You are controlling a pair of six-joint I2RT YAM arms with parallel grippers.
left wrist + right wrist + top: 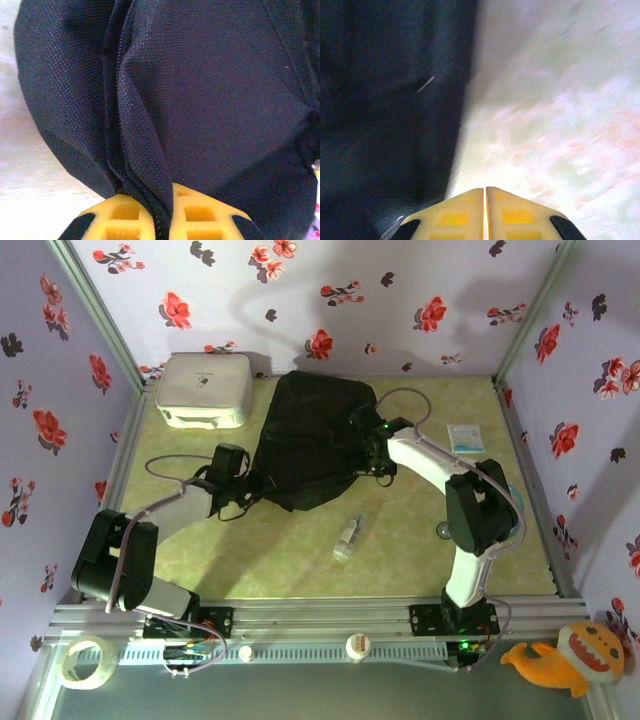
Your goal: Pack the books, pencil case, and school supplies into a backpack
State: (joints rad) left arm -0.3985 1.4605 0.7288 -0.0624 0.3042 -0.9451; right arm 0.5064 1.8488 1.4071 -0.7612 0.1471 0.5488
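Observation:
The black backpack lies slumped in the middle of the table. My left gripper is at its left lower edge. In the left wrist view its yellow fingers are shut on a fold of the backpack's fabric that carries a zipper line. My right gripper sits against the backpack's right side. In the right wrist view the right gripper is shut with nothing between the fingers, the backpack just to its left and bare table to its right. The books are out of view.
A white rounded plastic box stands at the back left. A small white-blue packet lies at the back right. A small clear tube-like item lies near the front centre. A tape roll and a plush toy sit off the table.

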